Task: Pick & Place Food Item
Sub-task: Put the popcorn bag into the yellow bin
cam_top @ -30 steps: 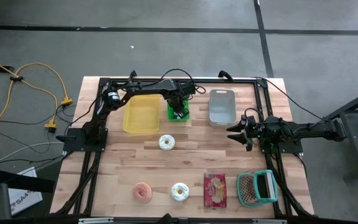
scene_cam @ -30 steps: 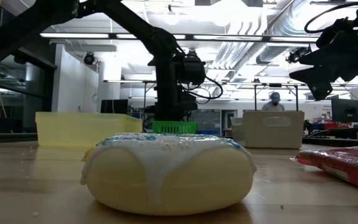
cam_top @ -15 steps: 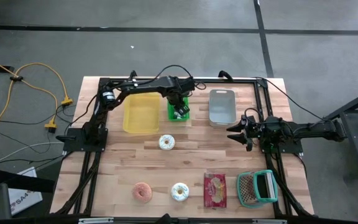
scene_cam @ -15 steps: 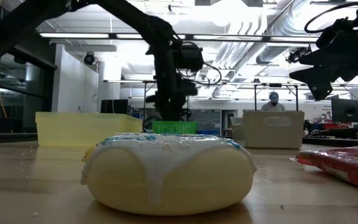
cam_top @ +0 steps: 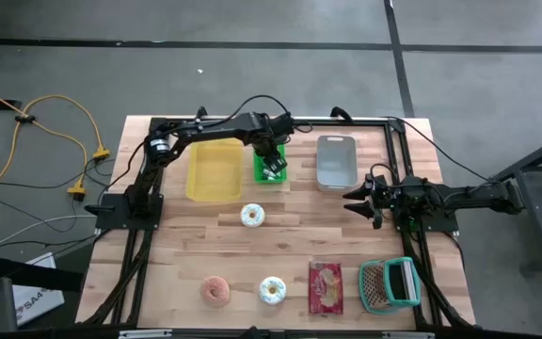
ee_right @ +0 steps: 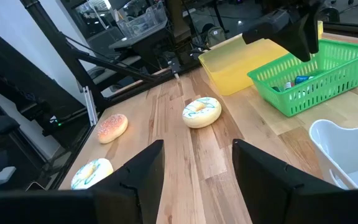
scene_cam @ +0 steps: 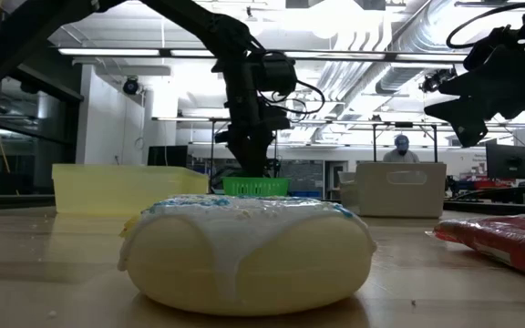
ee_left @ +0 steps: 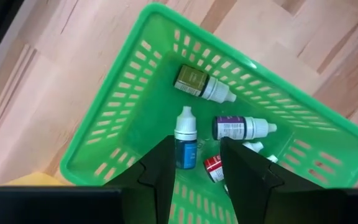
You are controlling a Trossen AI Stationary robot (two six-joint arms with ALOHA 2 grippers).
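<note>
Nearest us lie the food items: a pink donut [cam_top: 215,291], a blue-iced donut [cam_top: 272,290], a red snack packet [cam_top: 326,287] and a teal basket [cam_top: 390,283] along the near edge. A white-iced donut [cam_top: 252,216] sits mid-table. We judge the task is between picks: the next move calls for reaching a near food item and carrying it to a bin.

The right gripper [cam_top: 358,199] waits at the right, fingers apart, empty.

Farthest, our left gripper [ee_left: 194,168] hangs over the green basket [ee_left: 123,124], fingers parted and holding nothing; small bottles [ee_left: 185,140] lie inside. A yellow bin [cam_top: 213,170] and grey bin [cam_top: 336,162] flank it. Nothing blocks the way back.
</note>
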